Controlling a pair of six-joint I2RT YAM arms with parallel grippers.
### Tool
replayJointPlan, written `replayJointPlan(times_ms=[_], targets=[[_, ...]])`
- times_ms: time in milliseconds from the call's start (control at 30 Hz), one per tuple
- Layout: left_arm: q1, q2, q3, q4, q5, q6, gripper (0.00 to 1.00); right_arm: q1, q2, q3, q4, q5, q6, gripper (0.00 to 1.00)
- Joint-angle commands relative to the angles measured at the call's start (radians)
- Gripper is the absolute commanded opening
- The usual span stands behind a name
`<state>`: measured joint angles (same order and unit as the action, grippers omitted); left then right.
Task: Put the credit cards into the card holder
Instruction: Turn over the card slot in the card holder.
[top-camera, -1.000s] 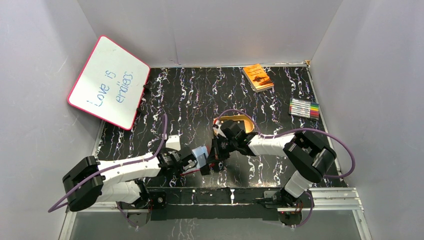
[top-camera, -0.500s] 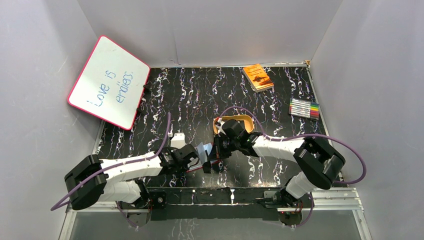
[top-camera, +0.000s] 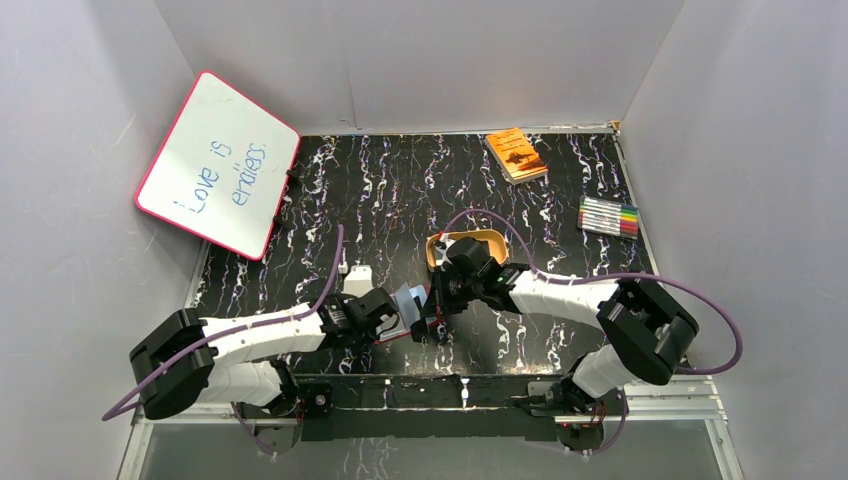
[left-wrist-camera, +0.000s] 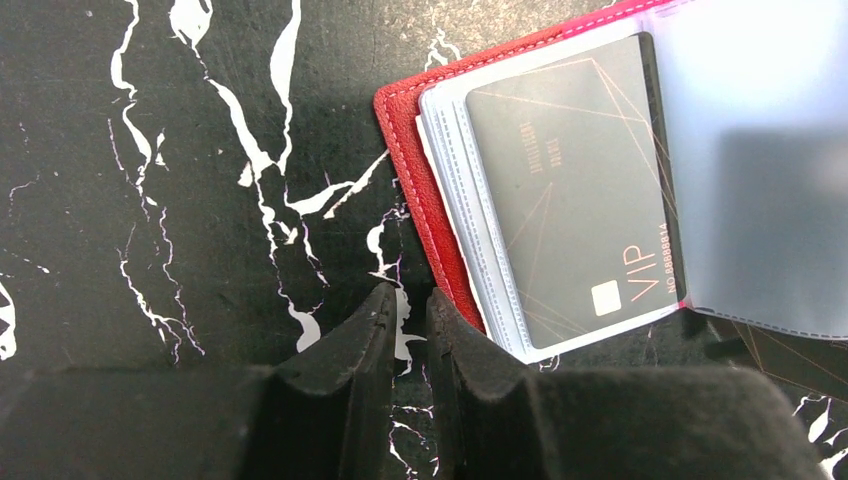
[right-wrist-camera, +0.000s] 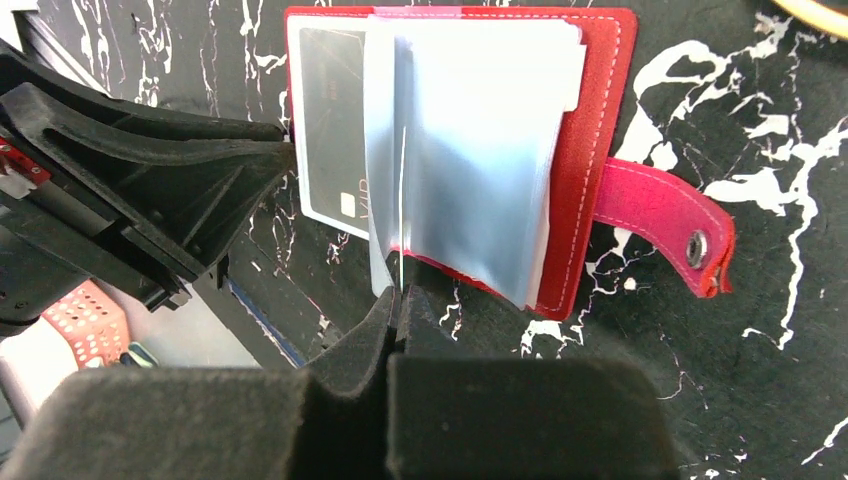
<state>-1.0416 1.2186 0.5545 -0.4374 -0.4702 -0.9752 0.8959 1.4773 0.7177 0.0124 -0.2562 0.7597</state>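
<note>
The left tool, fingers narrowly parted and empty, rests at the 7 o'clock corner of the open dark red leather-like card holder on the black marbled worktop. The right tool, pressed together, pinches a translucent plastic sleeve. A grey VIP credit card lies pocketed at the sleeve's 9 o'clock.

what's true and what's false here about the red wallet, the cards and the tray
1. The dark red leather-like card holder lies shut. False: it lies open.
2. A grey VIP card is tucked inside it. True.
3. The right gripper pinches a clear plastic sleeve. True.
4. The thin orange book lies in the gold oval tray. False: it lies well apart from it.
</note>
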Motion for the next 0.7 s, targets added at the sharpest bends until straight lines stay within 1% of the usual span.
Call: replayJointPlan(times_ms=[0, 433, 667], targets=[[0.007, 0.007, 0.019, 0.008, 0.004, 0.021, 0.18, -0.007, -0.03, 0.05, 0.003, -0.008, -0.039, 0.0], [0.008, 0.014, 0.038, 0.018, 0.008, 0.04, 0.18, -0.006, -0.011, 0.063, 0.087, -0.113, -0.026, 0.0], [0.008, 0.001, 0.046, -0.004, -0.005, 0.028, 0.18, -0.007, 0.063, 0.086, 0.05, -0.106, -0.016, 0.0]])
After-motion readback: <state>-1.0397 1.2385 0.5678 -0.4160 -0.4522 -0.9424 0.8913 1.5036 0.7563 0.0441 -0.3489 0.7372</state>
